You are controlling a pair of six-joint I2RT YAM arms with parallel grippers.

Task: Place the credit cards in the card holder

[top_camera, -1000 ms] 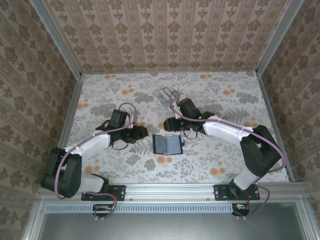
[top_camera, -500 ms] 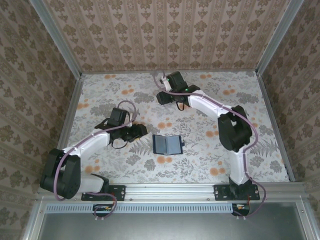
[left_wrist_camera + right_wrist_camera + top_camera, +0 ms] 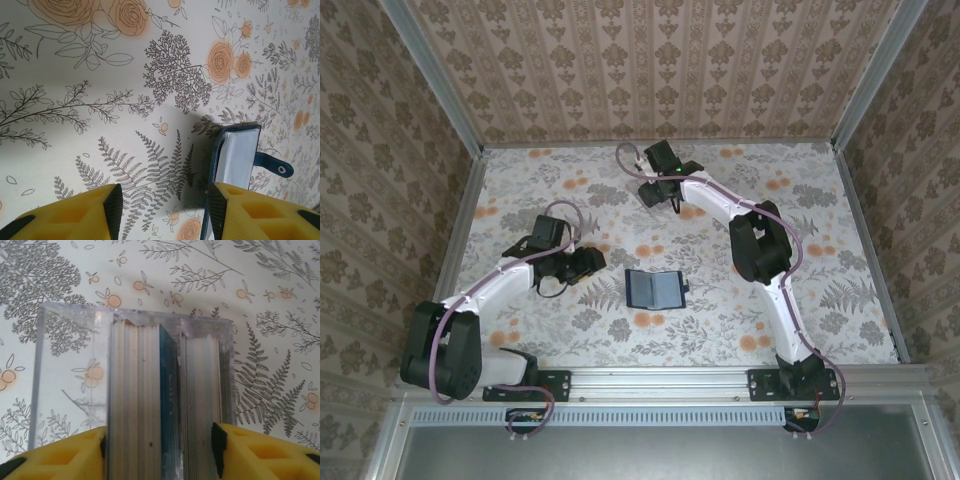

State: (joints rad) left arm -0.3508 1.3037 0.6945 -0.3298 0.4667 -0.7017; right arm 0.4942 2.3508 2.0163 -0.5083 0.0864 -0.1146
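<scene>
two grippers stand open. right gripper [image 3: 160, 452] straddles the credit cards [image 3: 145, 400] upright in the clear rack [image 3: 65, 380]; centre on one card's edge before closing. card holder [image 3: 653, 289] lies open mid-table, near left gripper [image 3: 160, 210].

The table [image 3: 850, 300] wears a pale cover printed with grey ferns and orange flowers. Beige wallpaper with a damask pattern covers the walls [image 3: 650, 70] on three sides. Grey metal posts [image 3: 432, 75] stand in the upper corners, and a metal rail [image 3: 660, 381] runs along the lower edge. The light is soft and even.
</scene>
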